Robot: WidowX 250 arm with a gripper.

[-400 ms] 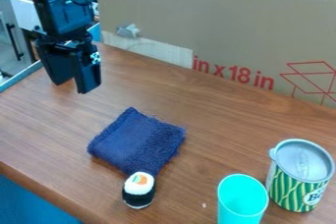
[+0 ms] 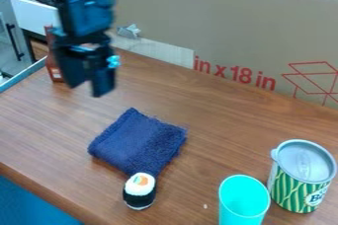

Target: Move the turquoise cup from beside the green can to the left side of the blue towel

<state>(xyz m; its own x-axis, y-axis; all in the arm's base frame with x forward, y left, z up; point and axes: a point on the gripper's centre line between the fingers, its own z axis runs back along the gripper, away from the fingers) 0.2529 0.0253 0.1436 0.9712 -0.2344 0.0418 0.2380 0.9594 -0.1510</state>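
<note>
At near right, a turquoise cup [image 2: 243, 202] stands close by a tin [image 2: 302, 177]; a knock could tip both. Near centre, the sushi toy [image 2: 139, 191] sits against the navy cloth [image 2: 140, 141], so tugging that could topple it. Far left, the gripper [image 2: 86, 91] hangs with jaws moderately parted, empty, where a sideways swing could bump the red object [image 2: 55, 73].

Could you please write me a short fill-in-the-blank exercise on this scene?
1. The black two-finger hand is holding ____.
2. As seen in the picture, the open turquoise cylindrical cup stands to the ____ of the green-striped round can.
3. The small black-and-white sushi-shaped toy is nearer to the folded navy fabric cloth than to the ____.
4. The printing on the flat brown cardboard panel is ____.

Missing words: nothing; left; cup (or can); red
</note>
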